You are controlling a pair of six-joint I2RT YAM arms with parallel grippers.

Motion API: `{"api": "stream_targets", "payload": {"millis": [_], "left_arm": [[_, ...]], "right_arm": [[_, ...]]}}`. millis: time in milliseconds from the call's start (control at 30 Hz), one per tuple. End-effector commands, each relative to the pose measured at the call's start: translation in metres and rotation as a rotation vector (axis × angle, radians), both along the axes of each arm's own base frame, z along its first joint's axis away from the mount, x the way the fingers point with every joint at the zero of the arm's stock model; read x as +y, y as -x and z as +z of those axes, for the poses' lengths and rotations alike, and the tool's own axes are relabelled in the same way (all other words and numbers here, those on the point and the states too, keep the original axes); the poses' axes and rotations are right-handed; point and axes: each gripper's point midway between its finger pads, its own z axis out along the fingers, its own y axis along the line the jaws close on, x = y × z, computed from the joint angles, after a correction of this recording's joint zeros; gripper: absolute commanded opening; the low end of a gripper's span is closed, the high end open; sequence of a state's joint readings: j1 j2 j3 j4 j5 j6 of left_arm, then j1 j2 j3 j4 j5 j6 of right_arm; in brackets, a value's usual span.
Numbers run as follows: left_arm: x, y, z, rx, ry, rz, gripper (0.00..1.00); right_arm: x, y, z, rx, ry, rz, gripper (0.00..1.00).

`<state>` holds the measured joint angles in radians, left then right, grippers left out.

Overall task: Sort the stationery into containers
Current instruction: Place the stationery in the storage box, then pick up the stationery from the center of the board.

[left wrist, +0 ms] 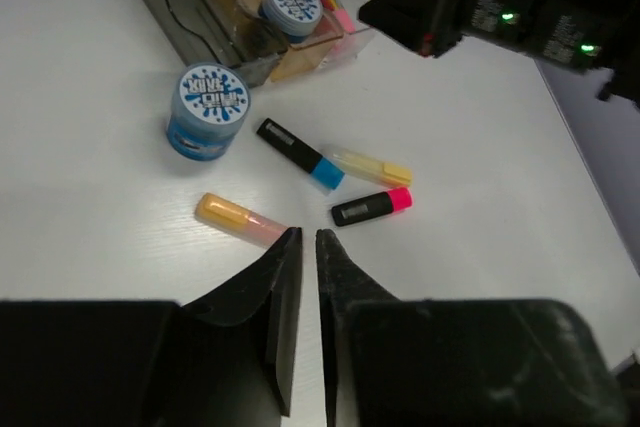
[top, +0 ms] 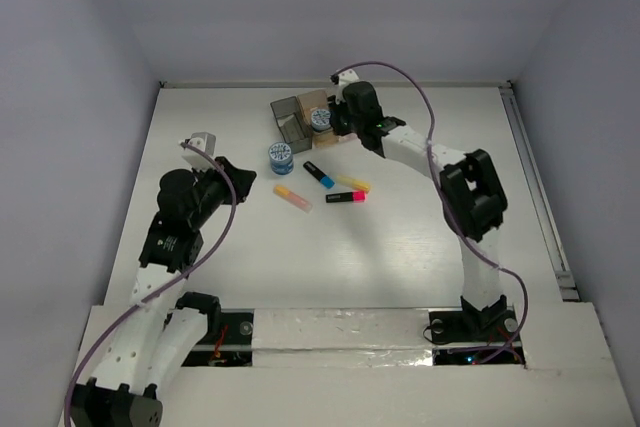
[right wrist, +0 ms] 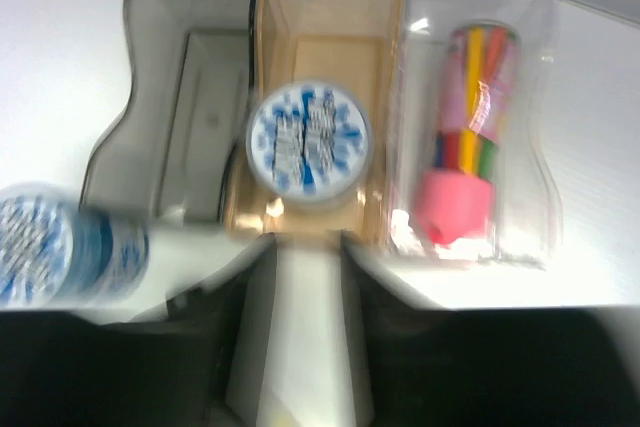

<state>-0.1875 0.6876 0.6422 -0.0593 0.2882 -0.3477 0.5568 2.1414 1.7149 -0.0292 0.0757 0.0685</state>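
Observation:
The containers are three joined bins: dark grey, amber and clear. One blue-white tub sits in the amber bin, and a pink stick with a colourful label lies in the clear one. My right gripper stands open and empty just in front of the amber bin. The other tub stands on the table. Near it lie blue, yellow, pink and orange highlighters. My left gripper hovers over the orange one's tip, its jaws a narrow gap apart and empty.
The bins stand at the back of the white table, and the right arm reaches over to them. Grey walls enclose the table on three sides. The left arm sits over the left half.

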Motion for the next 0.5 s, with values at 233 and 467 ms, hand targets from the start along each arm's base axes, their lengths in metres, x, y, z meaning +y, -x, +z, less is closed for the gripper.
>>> {"api": "stream_targets", "payload": {"millis": [233, 467], "left_arm": [[-0.033, -0.047, 0.015, 0.021, 0.082, 0.145, 0.00], [-0.061, -0.096, -0.047, 0.160, -0.118, 0.223, 0.37]], "right_arm": [[-0.055, 0.104, 0.127, -0.155, -0.364, -0.086, 0.01], [-0.084, 0.165, 0.113, -0.124, -0.389, -0.061, 0.58]]}}
